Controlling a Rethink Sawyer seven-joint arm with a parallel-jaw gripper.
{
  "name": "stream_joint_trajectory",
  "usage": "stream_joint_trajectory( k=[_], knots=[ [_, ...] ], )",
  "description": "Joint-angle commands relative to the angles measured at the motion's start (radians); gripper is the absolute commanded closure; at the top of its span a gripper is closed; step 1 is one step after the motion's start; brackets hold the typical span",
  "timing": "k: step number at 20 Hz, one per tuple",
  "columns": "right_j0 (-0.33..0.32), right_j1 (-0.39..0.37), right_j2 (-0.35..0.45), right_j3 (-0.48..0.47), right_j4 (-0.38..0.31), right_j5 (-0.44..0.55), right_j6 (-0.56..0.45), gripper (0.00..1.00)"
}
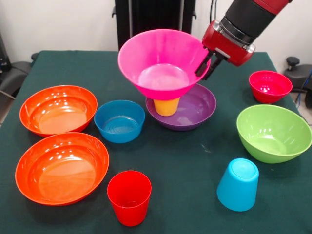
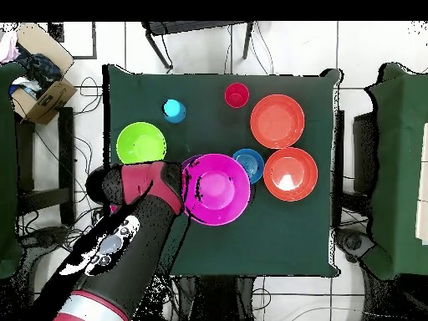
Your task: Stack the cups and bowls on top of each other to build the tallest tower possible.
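- The end effector [image 1: 206, 64] has its two dark fingers closed on the rim of the magenta bowl [image 1: 163, 63], one inside and one outside the wall, and holds it tilted, mouth up and leaning toward the camera.
- That bowl hangs just above the yellow cup [image 1: 166, 106], which stands upright inside the purple bowl [image 1: 197, 107] near the desk's middle; whether bowl and cup touch I cannot tell.
- The step in hand looks like seating the magenta bowl on the cup. To do it well: level the bowl first, centre its base over the cup's open mouth, lower slowly, and release only once it rests evenly. A wide bowl on a narrow cup will likely tip if placed off-centre.
- Not yet stacked: two orange bowls [image 1: 58, 109] [image 1: 62, 168] toward one side edge, the small blue bowl [image 1: 119, 121] just beside the purple one, the red cup [image 1: 129, 197] upright by the near edge, the light blue cup [image 1: 238, 184] upside down, the lime green bowl [image 1: 274, 132], and the small crimson bowl [image 1: 270, 86] near the far corner.
- The desk [image 1: 195, 165] has a dark green cloth cover.
- Around it: pale tiled floor with cables, chairs, and a cardboard box [image 2: 38, 88] off one corner.
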Motion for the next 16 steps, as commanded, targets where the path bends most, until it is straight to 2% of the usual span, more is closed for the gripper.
stream_joint_trajectory(
  k=[1,11,16],
  knots=[
    [-0.025,-0.028,0.155,0.046,-0.014,-0.056,0.058,1.0],
    [-0.029,-0.098,0.161,0.071,-0.008,-0.008,0.056,1.0],
    [-0.037,-0.13,0.166,0.1,-0.007,-0.025,0.063,1.0]
  ],
)
